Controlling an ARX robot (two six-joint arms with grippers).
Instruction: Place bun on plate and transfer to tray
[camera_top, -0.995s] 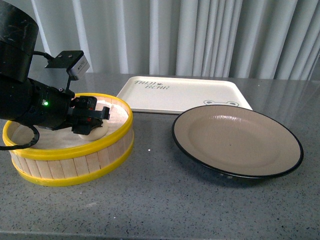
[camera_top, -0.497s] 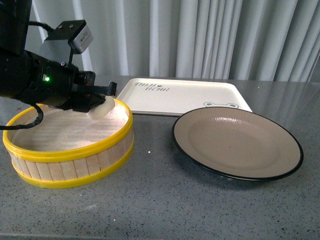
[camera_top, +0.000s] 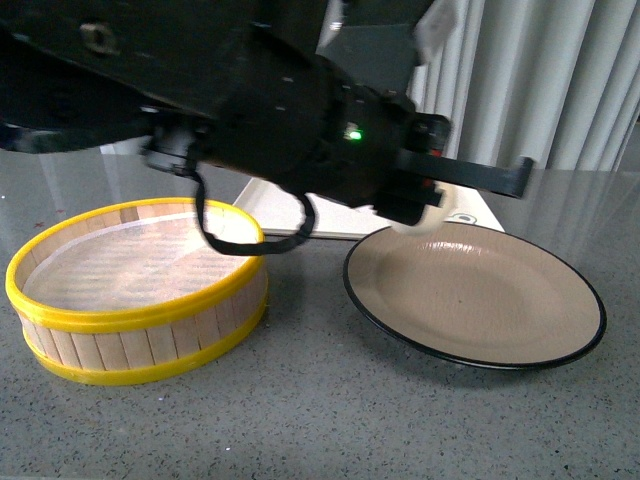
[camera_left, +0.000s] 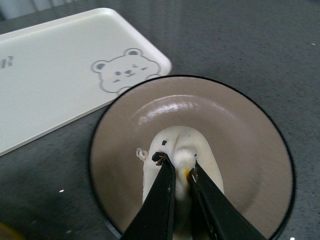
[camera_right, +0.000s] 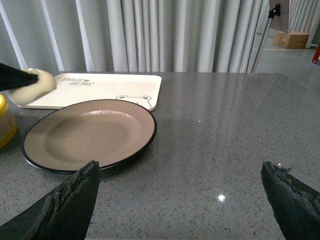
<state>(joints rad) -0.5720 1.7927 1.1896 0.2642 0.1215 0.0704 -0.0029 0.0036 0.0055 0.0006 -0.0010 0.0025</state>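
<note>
Clamping bun (camera_left: 172, 145) aloft by plate (camera_left: 240, 130), our left gripper (camera_left: 176, 167); right gripper (camera_right: 180, 167) gapes wide. Tray (camera_left: 50, 90) lettering (camera_right: 76, 83): we cannot read it.

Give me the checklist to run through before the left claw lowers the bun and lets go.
1. Grip: the left claw is shut on the bun, pinching its top. Ok.
2. Landing spot: the plate has nothing on it. Ok.
3. Position: the left wrist view frames the bun inside the plate's rim, but the front view puts it near the far rim. Cannot tell whether it is centred.
4. Contact: the right wrist view shows the bun held clear above the plate. Not ok to release yet.
5. Other arm: the right claw is open, holds nothing and is short of the plate. Ok.
6. Tray: the visible part is bare. Ok.
</note>
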